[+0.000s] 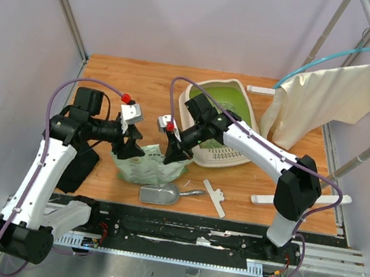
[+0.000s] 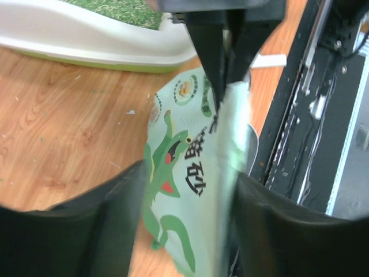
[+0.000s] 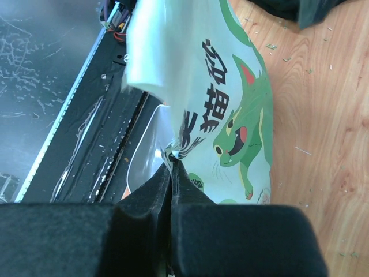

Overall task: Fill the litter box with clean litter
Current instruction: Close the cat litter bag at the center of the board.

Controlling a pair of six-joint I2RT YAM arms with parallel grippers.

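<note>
- The right gripper point(image 1: 172, 155) is clenched on the upper edge of a light green printed bag point(image 1: 148, 166). In the right wrist view its two fingers are pressed together on the plastic.
- The left gripper point(image 1: 128, 150) is released, its fingers spread wide on either side of the same bag. The left wrist view shows the bag's cartoon print between them.
- The litter box point(image 1: 227, 159) sits on the wooden counter point(image 1: 151, 82) just beyond the right gripper, farther from the arm bases. It is partly hidden under the right arm, and neither gripper touches it.
- Its cream rim frames a bright green interior.
- A silver scoop point(image 1: 161, 194) lies on the counter just in front of the bag, near the counter's near edge.
</note>
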